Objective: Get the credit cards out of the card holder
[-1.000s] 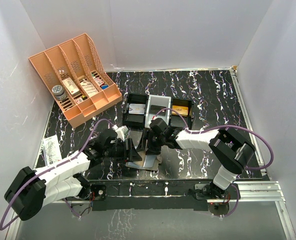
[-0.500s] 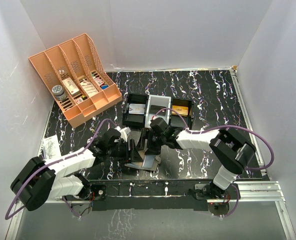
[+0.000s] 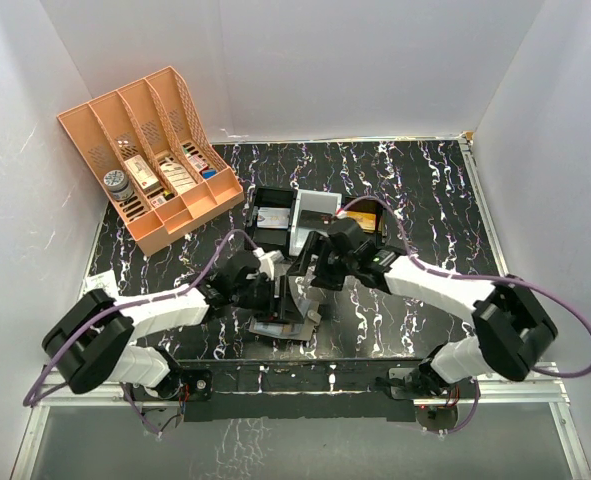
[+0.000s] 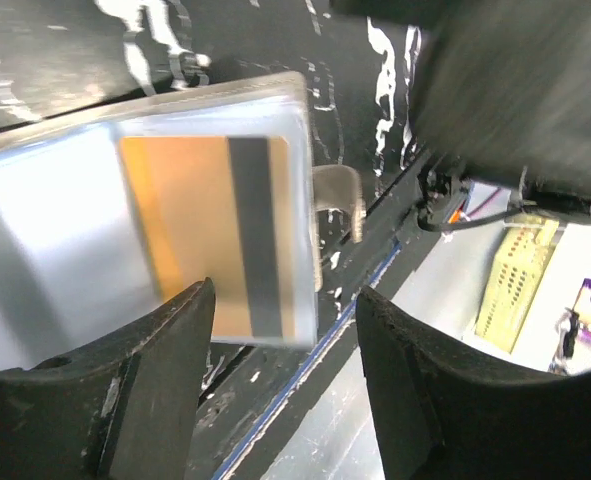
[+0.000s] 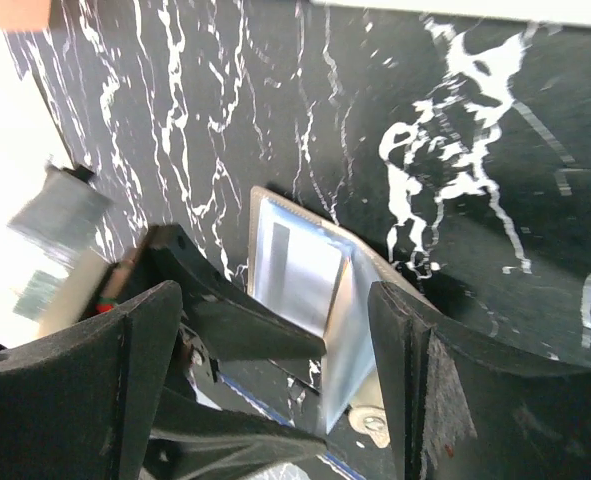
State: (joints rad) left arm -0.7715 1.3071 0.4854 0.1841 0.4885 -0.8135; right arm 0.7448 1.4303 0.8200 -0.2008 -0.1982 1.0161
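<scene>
Lying open, the card holder [image 3: 287, 331] runs left-right — tab [image 4: 337, 200] pointing right.

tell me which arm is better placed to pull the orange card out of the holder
Left, probably: the open left gripper sits right at the orange card in the card holder; the right gripper, also open, hovers behind the holder.

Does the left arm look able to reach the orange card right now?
Probably yes: the left gripper hangs open right over the orange card, nothing between, though it sits tucked in the card holder.
</scene>
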